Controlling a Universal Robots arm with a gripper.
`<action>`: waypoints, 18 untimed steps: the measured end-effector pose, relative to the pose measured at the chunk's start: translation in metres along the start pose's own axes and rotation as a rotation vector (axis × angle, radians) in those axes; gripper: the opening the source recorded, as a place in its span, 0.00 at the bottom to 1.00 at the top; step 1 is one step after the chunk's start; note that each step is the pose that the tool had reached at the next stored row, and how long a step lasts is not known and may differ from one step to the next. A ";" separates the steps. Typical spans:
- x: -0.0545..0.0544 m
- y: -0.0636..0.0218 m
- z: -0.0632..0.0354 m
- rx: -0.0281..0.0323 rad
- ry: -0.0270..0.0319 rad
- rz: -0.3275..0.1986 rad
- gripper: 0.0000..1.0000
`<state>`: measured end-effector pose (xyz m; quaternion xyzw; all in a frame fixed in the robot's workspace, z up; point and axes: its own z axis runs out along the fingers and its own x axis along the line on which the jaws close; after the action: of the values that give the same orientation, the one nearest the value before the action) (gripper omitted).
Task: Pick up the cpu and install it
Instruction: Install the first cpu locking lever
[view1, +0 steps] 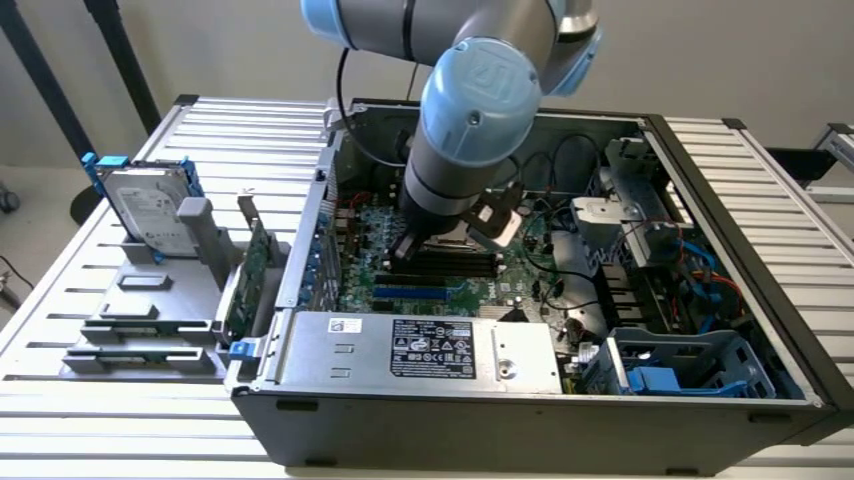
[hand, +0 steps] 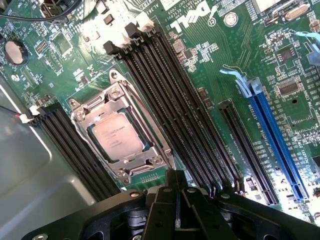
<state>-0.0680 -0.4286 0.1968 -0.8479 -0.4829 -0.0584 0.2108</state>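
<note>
At the exterior view's left, a silver hard drive (view1: 144, 212) stands upright in blue brackets on a grey stand (view1: 150, 318), with a long green expansion card (view1: 251, 278) propped on edge between it and the computer case (view1: 534, 425). Across the front of the open case lies a silver power supply (view1: 420, 350) with a black label whose print is too small to read. The robot arm (view1: 467, 130) reaches down into the case over the green motherboard (view1: 447, 290). In the wrist view, white "DELL" lettering (hand: 192, 19) is printed on the board, and the cpu (hand: 117, 137) sits in its metal socket frame (hand: 122, 132) between banks of black memory slots (hand: 170, 105); faint writing on its silver top cannot be read. A long blue slot (hand: 277, 140) runs further along the board. The gripper (hand: 176, 192) hovers just beside the socket with its black fingers pressed together, holding nothing and touching nothing.
</note>
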 end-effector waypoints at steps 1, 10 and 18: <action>0.000 0.0001 0.0005 -0.0010 0.0005 0.000 0.11; -0.001 0.0007 0.0048 -0.0063 0.0034 -0.003 0.11; 0.000 -0.0006 0.0083 -0.0076 0.0041 -0.004 0.11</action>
<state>-0.0692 -0.4245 0.1896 -0.8477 -0.4839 -0.0624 0.2085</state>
